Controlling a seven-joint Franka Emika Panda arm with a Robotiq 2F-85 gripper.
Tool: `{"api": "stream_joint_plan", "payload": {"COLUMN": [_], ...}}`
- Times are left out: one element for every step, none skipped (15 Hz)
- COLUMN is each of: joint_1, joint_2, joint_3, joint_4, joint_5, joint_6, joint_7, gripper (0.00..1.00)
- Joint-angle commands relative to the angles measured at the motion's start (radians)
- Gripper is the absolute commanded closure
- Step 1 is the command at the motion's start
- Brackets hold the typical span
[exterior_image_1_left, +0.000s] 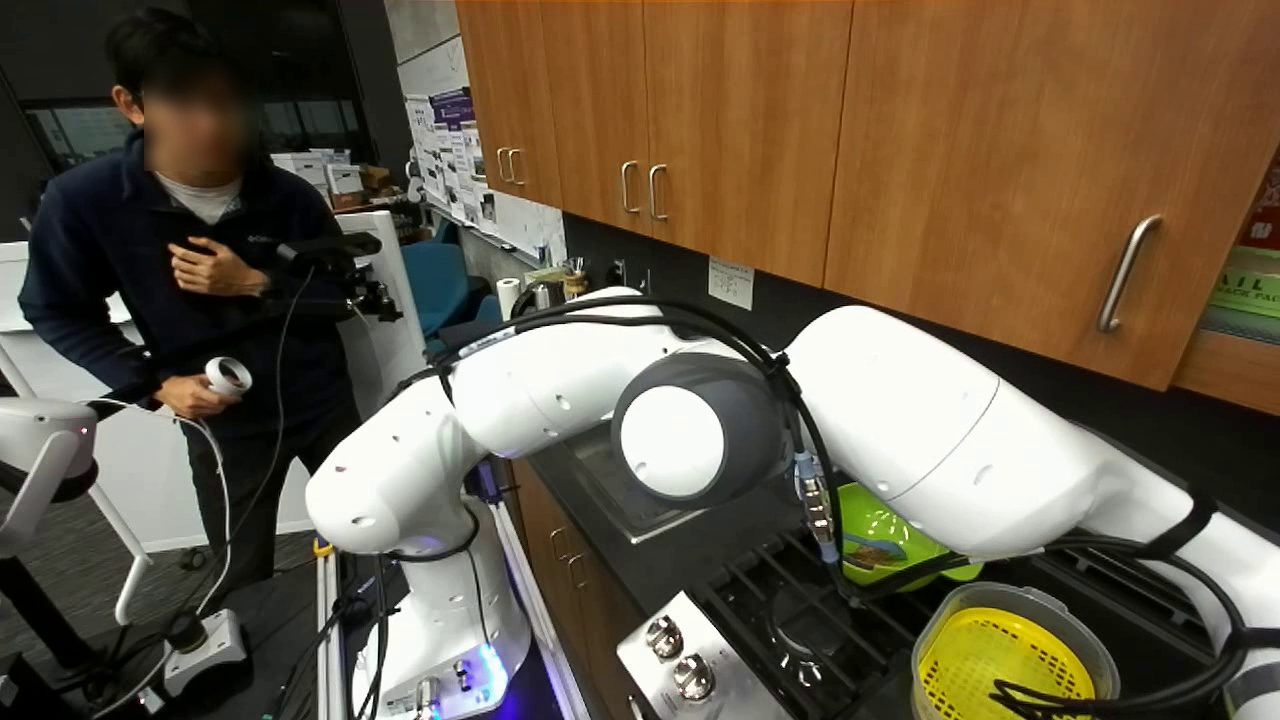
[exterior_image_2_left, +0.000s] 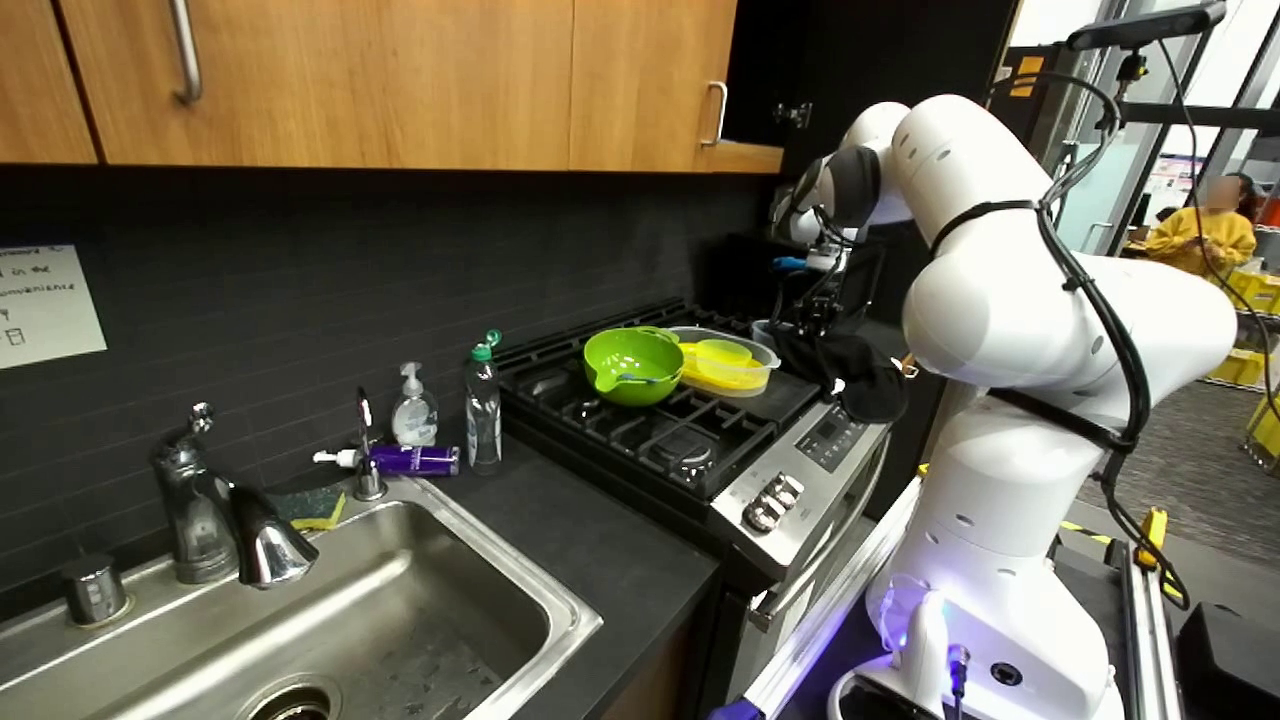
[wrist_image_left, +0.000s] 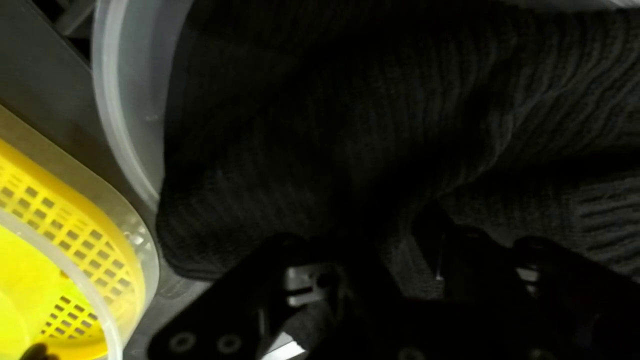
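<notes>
A black ribbed knit cloth (wrist_image_left: 310, 125) fills most of the wrist view. In an exterior view, the cloth (exterior_image_2_left: 865, 380) hangs over the stove's front right edge. It lies in or over a round translucent container (wrist_image_left: 107, 100) and covers part of its rim. My gripper (wrist_image_left: 400, 235) is down at the cloth with its fingertips among the folds. It also shows in an exterior view (exterior_image_2_left: 820, 318), pointing down. A narrow gap between the fingers shows cloth; the picture is too dark to tell whether they pinch it. The gripper is outside the remaining exterior view.
A yellow colander (wrist_image_left: 85, 240) sits in a clear tub (exterior_image_2_left: 765, 365) beside the cloth. A green bowl (exterior_image_2_left: 620, 355) stands on the stove grates (exterior_image_2_left: 670, 440). A sink (exterior_image_2_left: 430, 560), faucet (exterior_image_2_left: 205, 530) and bottles (exterior_image_2_left: 482, 410) are further along. Cabinets (exterior_image_1_left: 740, 130) hang above. A person (exterior_image_1_left: 200, 260) stands near the arm base.
</notes>
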Motion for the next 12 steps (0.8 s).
{"api": "stream_joint_plan", "payload": {"joint_1": [-0.011, -0.010, -0.011, -0.007, -0.007, -0.001, 0.001, 0.004, 0.011, 0.016, 0.023, 0.029], "joint_2": [0.014, 0.008, 0.002, -0.008, -0.024, -0.034, -0.052, -0.069, -0.078, -0.095, -0.107, -0.123], "joint_3": [0.000, -0.008, -0.012, -0.026, -0.037, -0.059, -0.075, -0.094, -0.118, -0.139, -0.161, -0.180], "joint_4": [0.040, 0.033, 0.026, 0.013, -0.007, -0.022, -0.047, -0.071, -0.084, -0.111, -0.129, -0.155], "joint_5": [0.009, 0.015, 0.020, 0.029, 0.038, 0.055, 0.070, 0.088, 0.109, 0.126, 0.144, 0.159], "joint_6": [-0.024, -0.020, -0.017, -0.010, 0.001, 0.009, 0.025, 0.038, 0.048, 0.065, 0.077, 0.093], "joint_7": [0.003, 0.003, 0.002, 0.000, 0.001, 0.001, 0.001, 0.001, 0.001, 0.001, 0.001, 0.001], "gripper": [0.94, 0.99, 1.00, 1.00, 1.00, 0.99, 0.99, 0.99, 0.99, 0.99, 0.99, 0.99]}}
